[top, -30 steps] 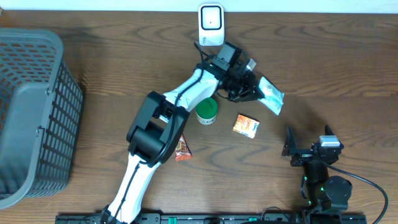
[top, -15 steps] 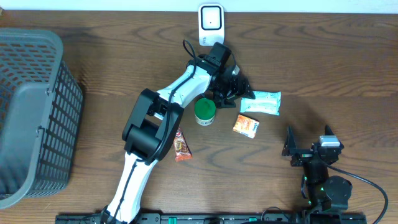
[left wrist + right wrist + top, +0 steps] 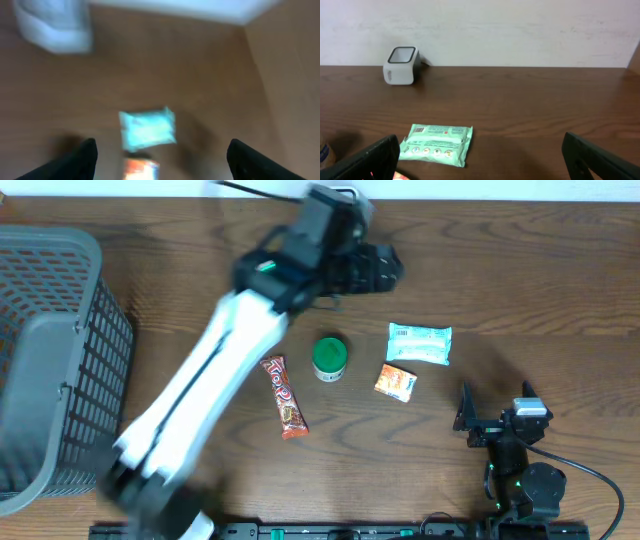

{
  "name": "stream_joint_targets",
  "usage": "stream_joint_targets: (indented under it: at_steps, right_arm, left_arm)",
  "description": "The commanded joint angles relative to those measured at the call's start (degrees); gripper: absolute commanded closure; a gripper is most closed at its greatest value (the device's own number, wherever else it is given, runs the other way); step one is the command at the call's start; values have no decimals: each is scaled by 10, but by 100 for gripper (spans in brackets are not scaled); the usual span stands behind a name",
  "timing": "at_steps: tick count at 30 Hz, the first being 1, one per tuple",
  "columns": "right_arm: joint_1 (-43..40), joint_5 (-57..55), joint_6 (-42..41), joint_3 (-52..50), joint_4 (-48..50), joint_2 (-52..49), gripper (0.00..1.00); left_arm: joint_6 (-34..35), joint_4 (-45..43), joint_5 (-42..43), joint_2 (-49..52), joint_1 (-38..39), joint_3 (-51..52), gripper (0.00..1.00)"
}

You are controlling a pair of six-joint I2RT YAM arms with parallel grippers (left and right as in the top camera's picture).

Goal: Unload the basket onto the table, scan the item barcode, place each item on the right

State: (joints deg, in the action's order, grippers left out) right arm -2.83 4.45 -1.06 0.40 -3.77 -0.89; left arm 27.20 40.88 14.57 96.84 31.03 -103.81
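On the wood right of centre, lying flat: green-and-white packet [image 3: 419, 344], touched by nothing. Just below it, orange sachet [image 3: 396, 382]; to the left, green-lidded tub [image 3: 329, 358] and red candy bar [image 3: 283, 396]. Above, left gripper [image 3: 386, 265] in mid-air (arm blurred), fingers wide apart and empty, near the white scanner [image 3: 401, 65] at the back edge. Right gripper [image 3: 497, 396] at the front, likewise spread, holding nothing. Far left, grey basket [image 3: 60, 350].
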Motion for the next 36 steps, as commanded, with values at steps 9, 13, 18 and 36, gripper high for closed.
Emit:
stream_joint_targets:
  at_steps: [9, 13, 18, 36]
  right_arm:
    - [-1, 0, -8, -1, -2, 1, 1]
    - [-1, 0, -8, -1, -2, 1, 1]
    - [-1, 0, -8, -1, -2, 1, 1]
    - [-1, 0, -8, -1, -2, 1, 1]
  left_arm:
    - [-58, -30, -546, -327, 9, -12, 16]
    - [-94, -63, -619, -388, 9, -12, 16]
    - [-198, -143, -655, -412, 9, -12, 16]
    - [-482, -294, -788, -336, 4, 7, 12]
